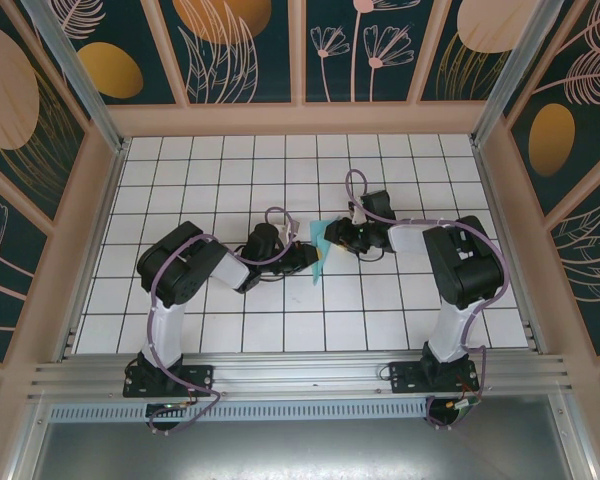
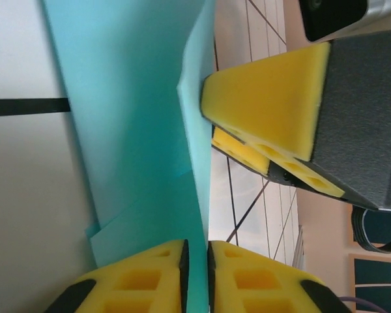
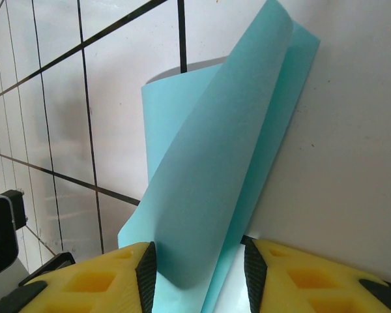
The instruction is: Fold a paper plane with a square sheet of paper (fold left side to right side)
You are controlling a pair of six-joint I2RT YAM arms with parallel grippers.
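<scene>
The turquoise sheet of paper (image 1: 322, 252) lies mid-table as a narrow strip, part folded. One long flap (image 3: 215, 163) curls up off the layer that lies flat on the tiles. My left gripper (image 1: 307, 257) reaches it from the left. In the left wrist view its pads (image 2: 197, 270) stand a thin gap apart, with the raised paper edge (image 2: 130, 130) running between them. My right gripper (image 1: 334, 238) comes from the right. Its jaws (image 3: 201, 267) are part shut and straddle the curled flap, which touches the left pad only. The right gripper's yellow fingers (image 2: 267, 98) meet the paper's edge.
White grid tiles (image 1: 230, 170) cover the table, with wooden walls on three sides. Both arms bend inward and their wrists nearly meet over the paper. A metal rail (image 1: 300, 375) runs along the near edge.
</scene>
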